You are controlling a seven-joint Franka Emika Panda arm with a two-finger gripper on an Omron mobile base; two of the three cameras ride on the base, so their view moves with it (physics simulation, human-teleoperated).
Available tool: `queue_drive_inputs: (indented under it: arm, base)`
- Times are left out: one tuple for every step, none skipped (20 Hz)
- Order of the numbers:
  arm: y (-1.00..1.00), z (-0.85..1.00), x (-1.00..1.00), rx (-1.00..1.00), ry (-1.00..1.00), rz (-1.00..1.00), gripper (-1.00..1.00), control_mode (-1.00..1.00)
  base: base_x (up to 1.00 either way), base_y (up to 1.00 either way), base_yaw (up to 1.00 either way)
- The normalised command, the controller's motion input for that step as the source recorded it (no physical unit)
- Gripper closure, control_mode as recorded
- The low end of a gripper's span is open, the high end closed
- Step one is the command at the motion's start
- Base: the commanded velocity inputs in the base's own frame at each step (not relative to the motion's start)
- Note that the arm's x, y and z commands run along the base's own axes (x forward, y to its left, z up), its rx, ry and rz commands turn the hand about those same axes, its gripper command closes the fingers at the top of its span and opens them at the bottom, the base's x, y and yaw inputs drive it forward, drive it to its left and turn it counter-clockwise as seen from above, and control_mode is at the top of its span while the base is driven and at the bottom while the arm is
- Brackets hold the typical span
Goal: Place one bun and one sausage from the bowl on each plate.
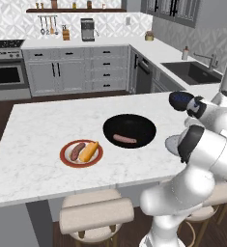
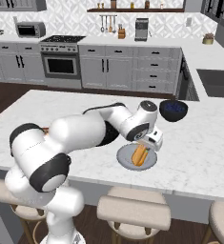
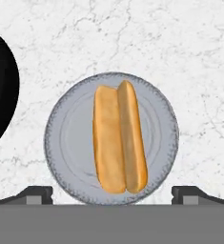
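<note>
Jaws spread wide, nothing between; fingertips at the lower corners of hand view, well apart. Gripper poised over grey plate, seen at in right base view, near front edge of marble island.

Bun lying flat on grey plate, split side up, roughly centred, long axis running away from cam, i.e. across the line joining the two tips. No sausage on this plate yet.

Black bowl just beside grey plate, on left edge of hand view at. One sausage inside, lying near bowl centre, long axis approx. parallel to island front edge. Appears to be the last item in the bowl.

Red-rimmed plate further along from bowl, carrying sausage and bun side by side. Judged complete.

Assessment: task approx. three-quarters done. Remaining: bowl sausage to grey plate. Next move likely a short sideways shift toward bowl, then descent w/ jaws straddling sausage across its narrow width; wrist rotation may be needed, cannot confirm alignment from here.

Dark blue bowl further back on the island, not involved.
</note>
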Motion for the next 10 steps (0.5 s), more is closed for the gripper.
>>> queue_drive_inputs:
  arm:
    - [0.99, 1.0, 0.0, 0.0, 0.09, 0.07, -1.0, -1.0]
    - [1.0, 1.0, 0.0, 0.0, 0.17, 0.09, -1.0, -1.0]
    - [1.0, 1.0, 0.0, 0.0, 0.22, 0.11, -1.0, -1.0]
    - [1.0, 1.0, 0.0, 0.0, 0.29, 0.13, -1.0, -1.0]
    - [1.0, 1.0, 0.0, 0.0, 0.33, 0.16, -1.0, -1.0]
    - [1.0, 1.0, 0.07, 0.0, 0.37, 0.19, -1.0, -1.0]
    - [1.0, 0.96, 0.16, 0.0, 0.39, 0.2, -1.0, -1.0]
    - [1.0, 0.84, 0.3, 0.0, 0.41, 0.21, -1.0, -1.0]
    - [1.0, 0.74, 0.37, 0.0, 0.41, 0.23, -1.0, -1.0]
    - [1.0, 0.64, 0.39, 0.0, 0.39, 0.25, -1.0, -1.0]
  base:
    - [0.0, 0.0, 0.0]
    - [0.0, 0.0, 0.0]
    - [0.0, 0.0, 0.0]
    - [0.0, 0.0, 0.0]
    - [0.0, 0.0, 0.0]
    - [0.0, 0.0, 0.0]
    - [0.0, 0.0, 0.0]
    - [0.0, 0.0, 0.0]
    - [0.0, 0.0, 0.0]
    - [0.0, 0.0, 0.0]
